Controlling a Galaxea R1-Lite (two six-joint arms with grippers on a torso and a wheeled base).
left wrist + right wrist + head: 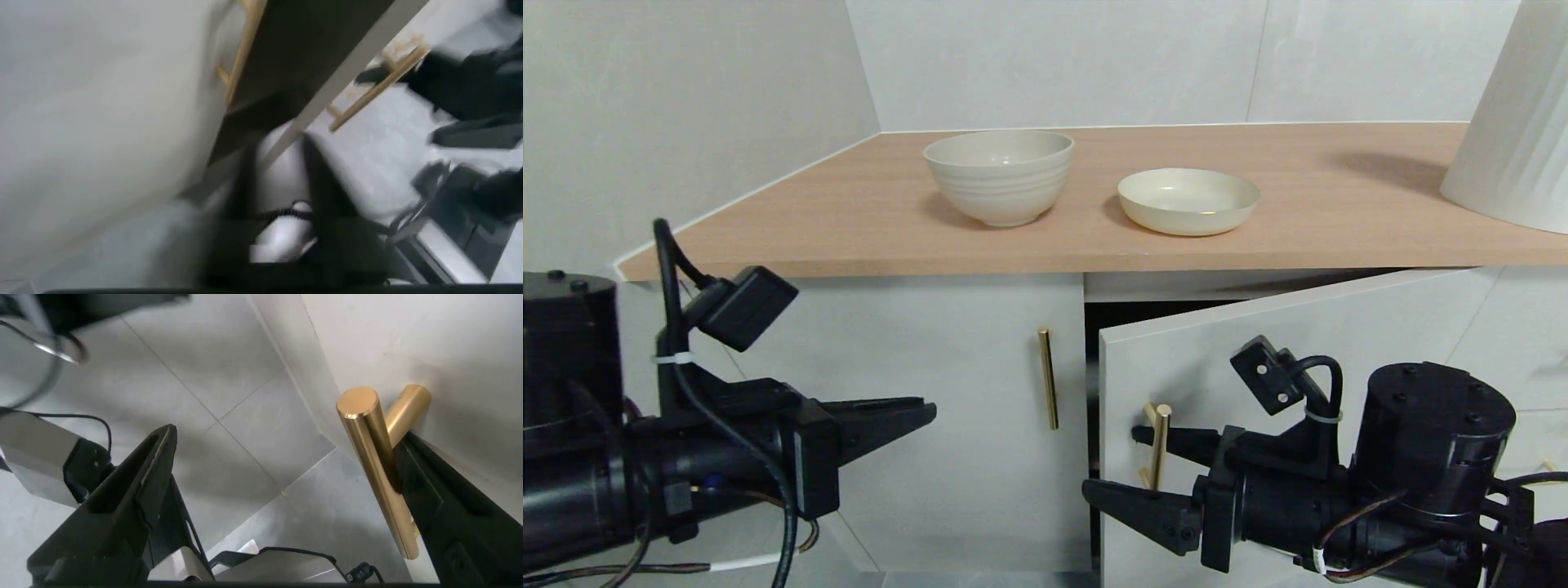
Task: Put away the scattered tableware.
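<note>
Nearest: right gripper (1112, 461) jaws spread, straddling brass bar handle (1158, 445) of right cabinet door (1258, 343), not clamped on it. Door ajar, dark gap beside it; probably a grip to swing it wide so cabinet can take tableware.

Left gripper (882, 420) low before closed left door (931, 367); open or closed, can't tell. It's moving.

Farther, on wooden countertop (1339, 220): ribbed cream bowl (999, 175) and shallow dish (1188, 200), near each other, not touching, upright, not yet stowed.
</note>
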